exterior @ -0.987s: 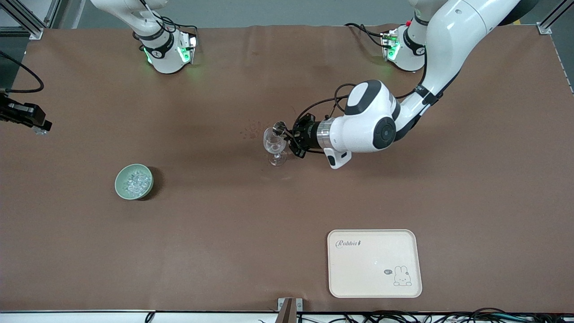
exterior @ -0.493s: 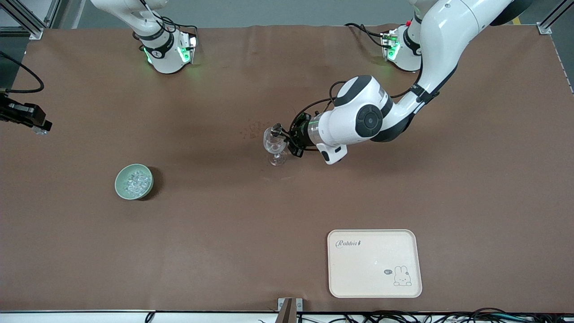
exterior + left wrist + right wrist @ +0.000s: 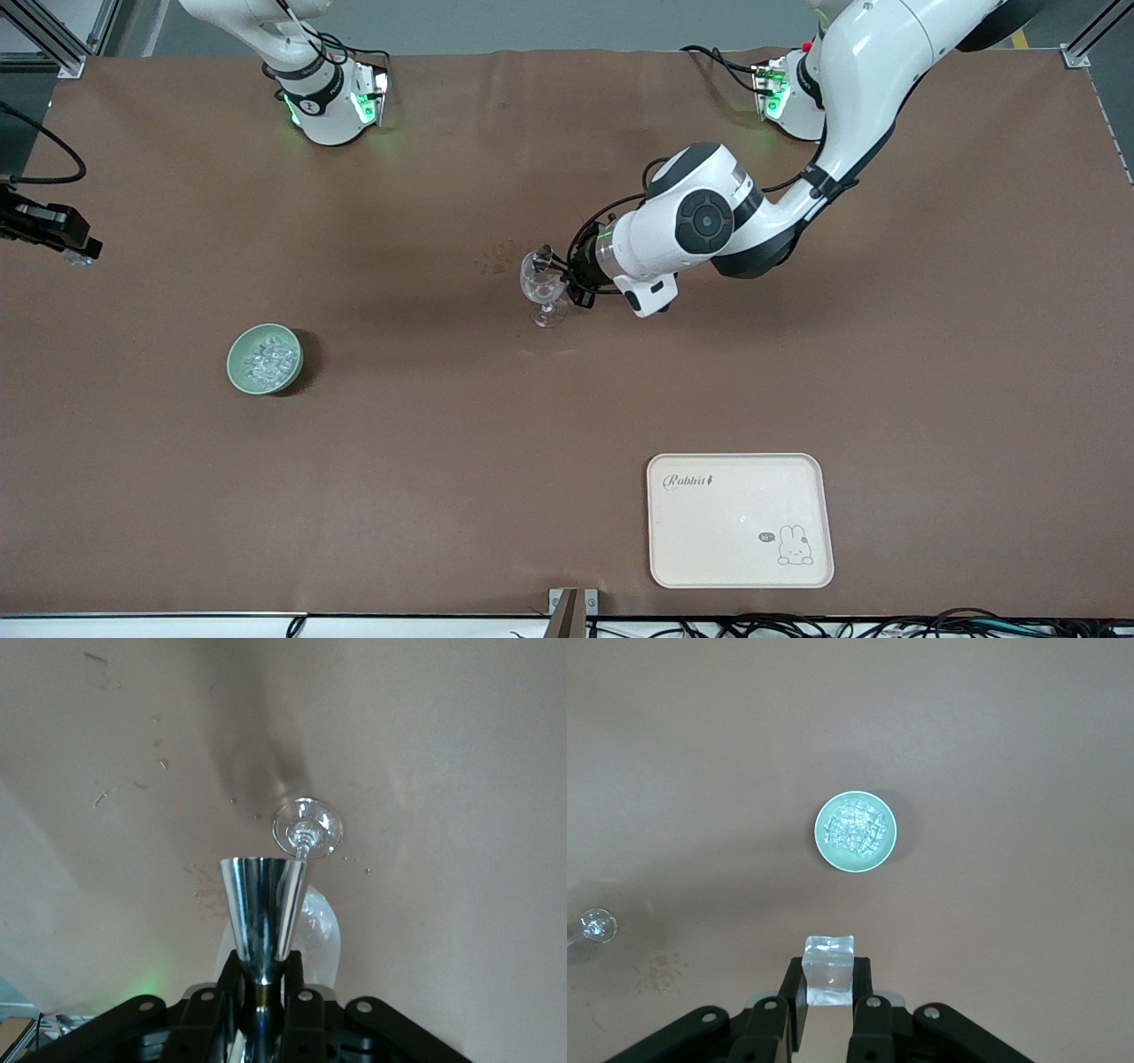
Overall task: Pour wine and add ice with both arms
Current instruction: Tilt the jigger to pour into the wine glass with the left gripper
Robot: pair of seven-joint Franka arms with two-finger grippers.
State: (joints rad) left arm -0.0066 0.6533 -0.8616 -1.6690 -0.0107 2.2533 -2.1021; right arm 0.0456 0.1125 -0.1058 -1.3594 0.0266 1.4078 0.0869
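Brown tabletop: left hand (image 3: 556,264) tips clamped steel jigger (image 3: 262,914) over glass (image 3: 542,288); right hand (image 3: 829,990) grips ice cube (image 3: 829,969).

cream rabbit tray (image 3: 740,520) near front table edge

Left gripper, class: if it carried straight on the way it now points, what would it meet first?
Most likely the wine glass. The left gripper, shut on a metal jigger, points at its bowl, with the jigger's cup already over the rim. How much gap remains is unclear.
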